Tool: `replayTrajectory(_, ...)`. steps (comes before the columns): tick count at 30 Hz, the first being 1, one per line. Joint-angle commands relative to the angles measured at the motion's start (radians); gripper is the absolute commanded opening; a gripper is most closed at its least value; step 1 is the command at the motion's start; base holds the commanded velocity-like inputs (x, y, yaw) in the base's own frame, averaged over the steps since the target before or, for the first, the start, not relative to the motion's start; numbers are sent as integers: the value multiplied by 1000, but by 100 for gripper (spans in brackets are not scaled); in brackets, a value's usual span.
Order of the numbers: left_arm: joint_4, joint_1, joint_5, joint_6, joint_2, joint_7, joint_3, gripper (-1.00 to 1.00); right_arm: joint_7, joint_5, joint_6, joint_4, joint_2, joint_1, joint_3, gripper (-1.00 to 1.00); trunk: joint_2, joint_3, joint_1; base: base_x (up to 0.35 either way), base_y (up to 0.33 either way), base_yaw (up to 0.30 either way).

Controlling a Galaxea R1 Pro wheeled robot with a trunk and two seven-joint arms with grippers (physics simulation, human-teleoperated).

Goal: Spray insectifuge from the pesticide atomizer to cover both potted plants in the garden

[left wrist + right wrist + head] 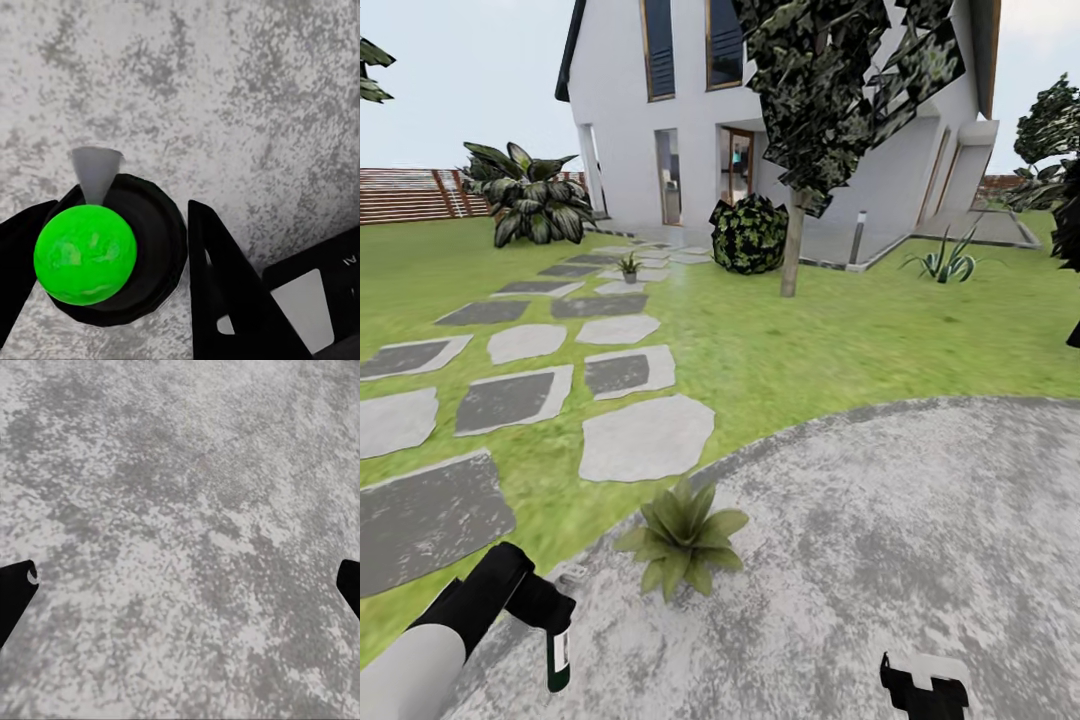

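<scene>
A garden of green lawn (840, 330) spreads in front of a white house (780, 110), with a round grey paved patch (880, 540) filling the near ground. At the lower left of the head view, the left arm (440, 640) reaches in from the corner, its white forearm cut off by the picture's edge and its black wrist angled down toward the paving. The left gripper (550, 615) has its jaws pinching the pesticide atomizer (559, 655), which hangs below it over the paved patch, dark green with a white label. In the left wrist view the atomizer (112, 251) is seen end-on between the two black fingers (225, 285): a bright green round spot on a dark cap, with a pale grey nozzle pointing away over the paving; its body is hidden beneath the cap. At the lower right of the head view only the black top of the right gripper (925, 688) pokes in, the rest cut off. The right wrist view shows its jaws spread wide, just the two dark fingertips (15, 592) at the picture's sides, over bare grey paving (187, 532).

Just beyond the atomizer, the near potted plant (682, 535) sits at the paved patch's edge; leaves hide its pot. Grey stepping stones (645, 437) lead away across the lawn to the far potted plant (629, 266), small and blurred. Behind stand a dark broad-leaved bush (530, 195), a brown slatted fence (410, 195), a round shrub (749, 234) and a thin tree trunk (792, 245).
</scene>
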Motion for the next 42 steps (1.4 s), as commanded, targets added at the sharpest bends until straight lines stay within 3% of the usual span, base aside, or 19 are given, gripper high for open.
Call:
replayTrajectory(1,-2,1,-6,3,1,-7,-2,-100,-4,11,-4,2,0,-1,-6,100,0,-1,0,337,55,-118)
replayTrajectory(10,7,7,-8,3,2,-8,-6,-100,-4,11,-5,2,1,-1,-7,100,0,-11,0,233,240,-206)
replayTrajectory(16,11,9,-48,3,0,-7,-7,-100,-4,11,-5,2,2,-1,-8,100,0,-17,0,101,225,-79)
replayTrajectory(24,12,11,-57,2,-1,-7,-7,-100,-4,11,-5,2,2,-1,-8,100,0,-22,0,7,15,-41)
replayTrajectory(30,13,10,-55,3,0,-8,-32,-100,-4,11,-5,2,2,-1,-8,100,0,-30,0,16,0,-123)
replayTrajectory(42,14,10,-54,3,-2,-8,-35,-100,-4,10,-5,0,1,-1,-8,100,0,-47,0,197,-125,-100)
